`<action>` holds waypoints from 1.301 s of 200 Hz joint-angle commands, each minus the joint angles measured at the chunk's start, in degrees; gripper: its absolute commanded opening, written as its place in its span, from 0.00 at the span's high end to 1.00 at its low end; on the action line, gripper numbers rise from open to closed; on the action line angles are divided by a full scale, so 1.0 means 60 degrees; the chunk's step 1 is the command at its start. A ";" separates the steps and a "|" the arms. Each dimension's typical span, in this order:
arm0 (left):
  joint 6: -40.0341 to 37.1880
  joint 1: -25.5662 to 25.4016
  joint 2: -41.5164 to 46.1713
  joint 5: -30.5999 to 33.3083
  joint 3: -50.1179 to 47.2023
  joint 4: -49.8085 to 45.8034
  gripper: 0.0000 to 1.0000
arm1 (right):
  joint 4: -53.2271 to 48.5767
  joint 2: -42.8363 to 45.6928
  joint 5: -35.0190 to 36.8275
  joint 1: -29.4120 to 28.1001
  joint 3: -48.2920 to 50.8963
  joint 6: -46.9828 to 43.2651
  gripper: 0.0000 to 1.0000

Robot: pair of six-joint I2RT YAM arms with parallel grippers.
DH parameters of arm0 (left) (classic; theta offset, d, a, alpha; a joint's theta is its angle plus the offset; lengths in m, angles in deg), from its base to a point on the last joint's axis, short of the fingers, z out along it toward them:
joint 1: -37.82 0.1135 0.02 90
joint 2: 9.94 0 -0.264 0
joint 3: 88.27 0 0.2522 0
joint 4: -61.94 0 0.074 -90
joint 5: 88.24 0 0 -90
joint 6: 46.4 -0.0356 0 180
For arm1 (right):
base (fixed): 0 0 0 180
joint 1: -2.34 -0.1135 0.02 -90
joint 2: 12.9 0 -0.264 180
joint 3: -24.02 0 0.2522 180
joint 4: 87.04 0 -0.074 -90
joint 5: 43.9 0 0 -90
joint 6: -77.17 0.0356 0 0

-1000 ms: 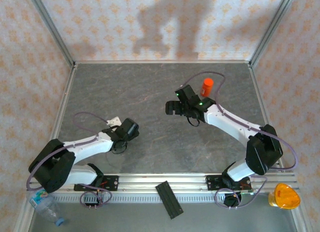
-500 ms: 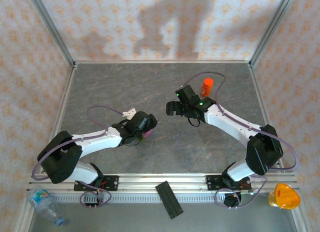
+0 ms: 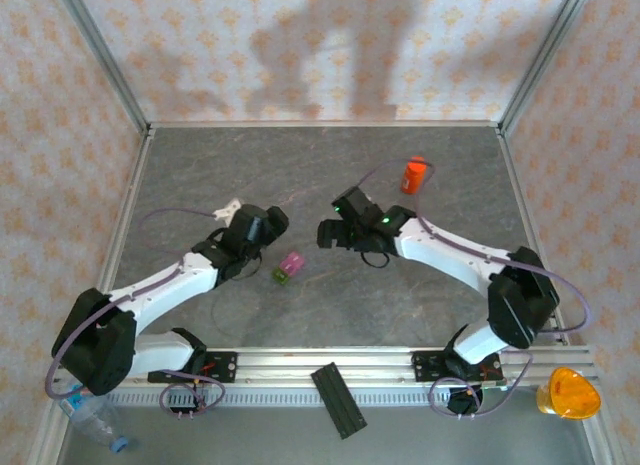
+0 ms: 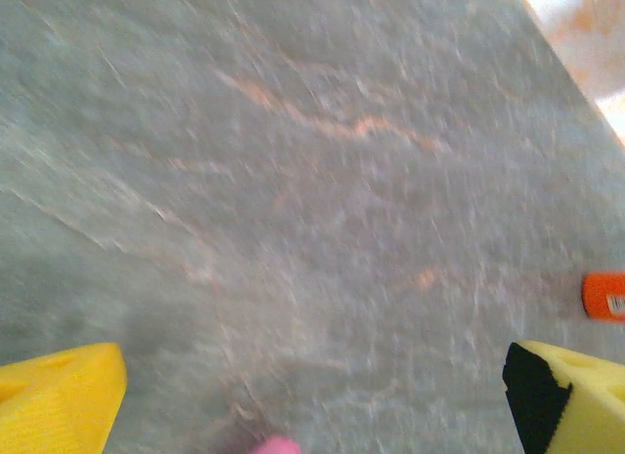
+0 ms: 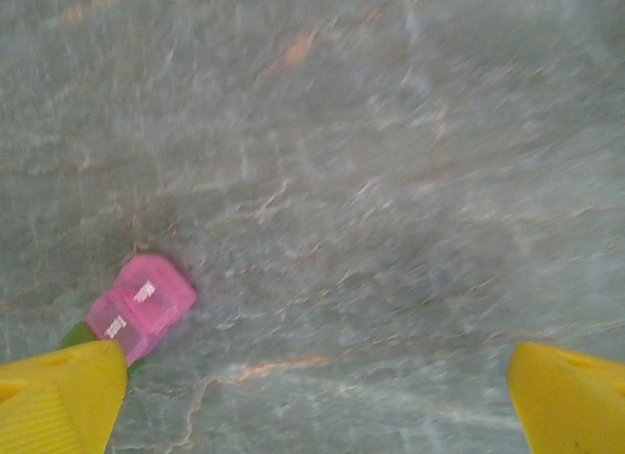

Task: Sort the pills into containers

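Note:
The containers point(image 3: 290, 266), a tiny cluster of joined pink boxes with one green box, lie on the grey table between the two arms. My left gripper point(image 3: 264, 225) hangs open just up and left of them; a pink edge of the containers point(image 4: 274, 444) peeks in at the bottom of the left wrist view, between its yellow fingers point(image 4: 59, 395). My right gripper point(image 3: 330, 233) is open up and right of them. In the right wrist view the containers point(image 5: 142, 306) lie beside its left finger point(image 5: 61, 395), apart from it. The pills are out of view.
An orange bottle with a red cap point(image 3: 413, 175) stands at the back right, also at the right edge of the left wrist view point(image 4: 604, 296). Off the table lie a black strip point(image 3: 338, 400), a clear plastic bottle point(image 3: 95, 415) and an orange object point(image 3: 568, 393).
My left gripper swung right over the containers' spot, then drew back up and left, leaving them uncovered. My right gripper shifted left toward them. Both stayed open.

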 commanded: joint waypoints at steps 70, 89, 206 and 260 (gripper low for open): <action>-0.2203 0.3180 0.1064 -0.1271 0.0339 -0.1480 0.00 | 0.0900 -0.2739 -0.0280 -0.1431 -0.1406 0.3186 0.00; -0.2259 0.3522 0.1141 -0.1472 0.0310 -0.1472 0.00 | 0.0980 -0.3188 -0.0495 -0.1485 -0.1720 0.3519 0.00; -0.2418 0.4793 0.1068 -0.2383 0.0219 -0.1128 0.00 | 0.0624 -0.4956 -0.1096 -0.1686 -0.3998 0.3818 0.00; -0.2359 0.5004 0.1147 -0.2568 0.0007 -0.0975 0.00 | -0.0263 -0.5890 -0.0989 -0.1690 -0.5689 0.3227 0.00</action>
